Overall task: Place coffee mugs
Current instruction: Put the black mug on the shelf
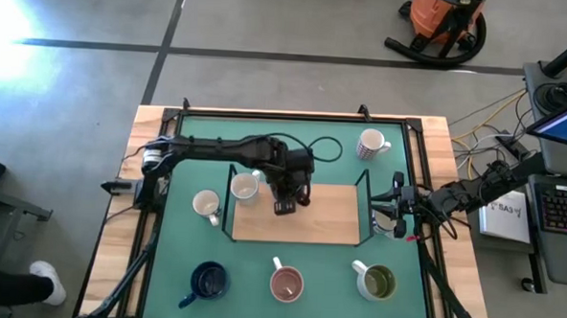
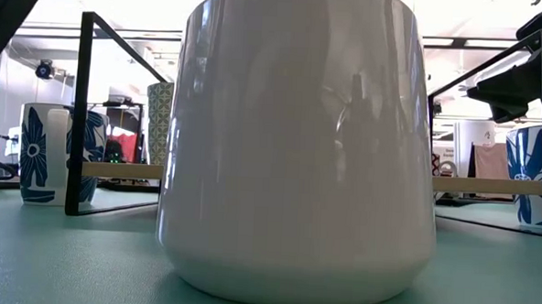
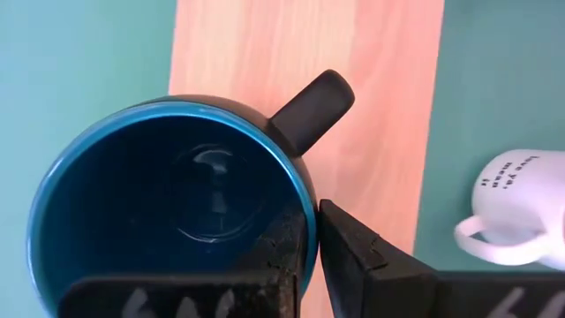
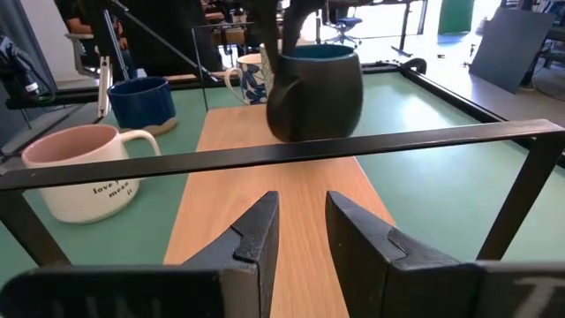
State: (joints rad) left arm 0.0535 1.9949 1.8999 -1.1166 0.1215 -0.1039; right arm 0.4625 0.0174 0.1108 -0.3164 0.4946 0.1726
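Observation:
My left gripper point(image 1: 286, 203) reaches over the wooden board point(image 1: 328, 228) and is shut on a dark navy mug point(image 3: 168, 221) with a blue inside, which also shows in the right wrist view point(image 4: 318, 88). My right gripper point(image 1: 389, 204) waits open point(image 4: 300, 230) at the board's right end, behind the rack's black bar point(image 4: 371, 141). On the green mat stand a white mug point(image 1: 371, 144), a floral mug point(image 1: 244, 186), a cream mug point(image 1: 206, 205), a second navy mug point(image 1: 208, 280), a pink mug point(image 1: 287, 284) and an olive-inside mug point(image 1: 379, 281). My left gripper pinches the navy mug's rim point(image 3: 309, 208) just beside the handle point(image 3: 313, 106). One finger point(image 3: 282, 256) is inside the cup and the other finger point(image 3: 353, 247) outside, coming from above and pointing down. The mug hangs upright over the board; whether its base touches, I cannot tell.
A black wire frame point(image 1: 232, 200) stands around the board, with upright posts at both ends point(image 1: 363, 196). A large white mug point(image 2: 299, 144) fills the low view right before the camera. Cables and a screen lie beyond the table's right edge point(image 1: 512, 203).

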